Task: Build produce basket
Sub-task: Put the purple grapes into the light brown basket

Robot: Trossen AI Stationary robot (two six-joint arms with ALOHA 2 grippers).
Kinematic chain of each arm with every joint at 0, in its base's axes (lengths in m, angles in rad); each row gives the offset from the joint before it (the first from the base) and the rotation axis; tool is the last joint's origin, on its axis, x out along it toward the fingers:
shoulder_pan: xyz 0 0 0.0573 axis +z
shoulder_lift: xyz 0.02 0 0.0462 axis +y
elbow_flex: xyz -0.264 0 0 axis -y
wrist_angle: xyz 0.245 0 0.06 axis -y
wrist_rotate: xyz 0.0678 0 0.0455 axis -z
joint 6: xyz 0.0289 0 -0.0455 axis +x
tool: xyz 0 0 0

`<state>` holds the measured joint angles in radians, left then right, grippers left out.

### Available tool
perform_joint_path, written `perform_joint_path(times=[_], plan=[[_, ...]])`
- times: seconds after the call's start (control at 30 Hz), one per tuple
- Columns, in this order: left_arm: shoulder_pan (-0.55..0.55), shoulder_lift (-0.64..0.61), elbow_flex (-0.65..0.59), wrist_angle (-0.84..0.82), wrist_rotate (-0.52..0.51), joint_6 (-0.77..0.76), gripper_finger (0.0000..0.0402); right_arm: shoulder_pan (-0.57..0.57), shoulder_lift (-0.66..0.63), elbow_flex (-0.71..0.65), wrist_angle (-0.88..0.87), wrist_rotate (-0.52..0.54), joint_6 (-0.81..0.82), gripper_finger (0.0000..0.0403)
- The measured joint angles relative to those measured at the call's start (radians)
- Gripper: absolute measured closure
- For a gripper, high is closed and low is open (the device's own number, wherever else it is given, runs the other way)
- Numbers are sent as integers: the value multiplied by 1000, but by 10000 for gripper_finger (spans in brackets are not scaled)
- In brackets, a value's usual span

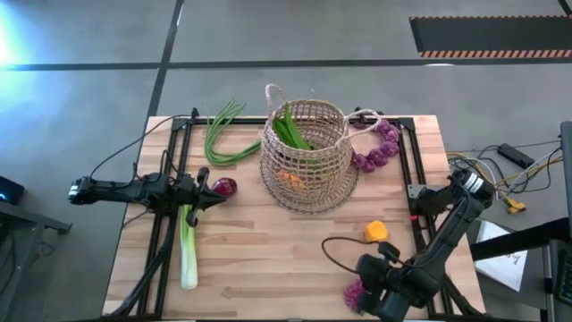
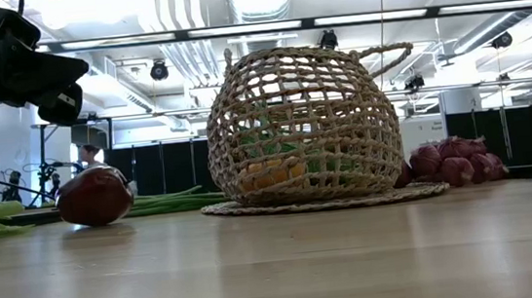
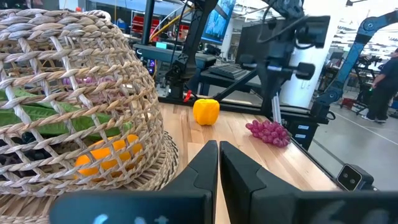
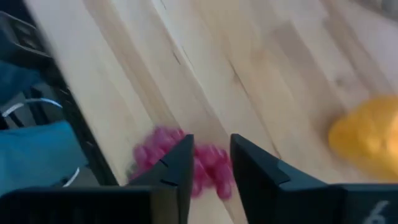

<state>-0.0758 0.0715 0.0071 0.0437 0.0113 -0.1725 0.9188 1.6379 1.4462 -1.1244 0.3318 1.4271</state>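
The wicker basket [image 1: 304, 161] stands on a flat woven disc mid-table, with green stalks [image 1: 290, 132] and an orange pepper [image 1: 288, 178] inside. Loose on the wood lie more green stalks [image 1: 223, 134], a red onion [image 1: 224, 187], a leek [image 1: 188, 250], a yellow pepper [image 1: 376, 231] and a string of red onions at the far right. A grape bunch [image 4: 155, 152] lies by the near right edge. My right gripper [image 4: 211, 146] points down over it, open by a narrow gap. My left gripper [image 3: 218, 155] is shut, held level above the table beside the onion.
The woven disc [image 2: 325, 200] juts out around the basket's foot. Black frame rails [image 1: 416, 170] run along the table's left and right sides. Cables [image 1: 500, 170] lie off the right edge. Bare wood [image 1: 277, 259] stretches between the leek and the yellow pepper.
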Motion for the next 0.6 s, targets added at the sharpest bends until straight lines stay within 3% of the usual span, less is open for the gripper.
perform_joint_path(times=[0.17, 0.33, 0.43, 0.6], plan=[[0, 0, 0, 0, 0, 0, 402, 0, 0, -79, 7, -113, 118, 232], [0, 0, 0, 0, 0, 0, 402, 4, 0, -137, 96, -201, 95, 174], [0, 0, 0, 0, 0, 0, 402, 9, 0, -165, 167, -283, 84, 160], [0, 0, 0, 0, 0, 0, 402, 54, 0, -227, 355, -299, 168, 168]])
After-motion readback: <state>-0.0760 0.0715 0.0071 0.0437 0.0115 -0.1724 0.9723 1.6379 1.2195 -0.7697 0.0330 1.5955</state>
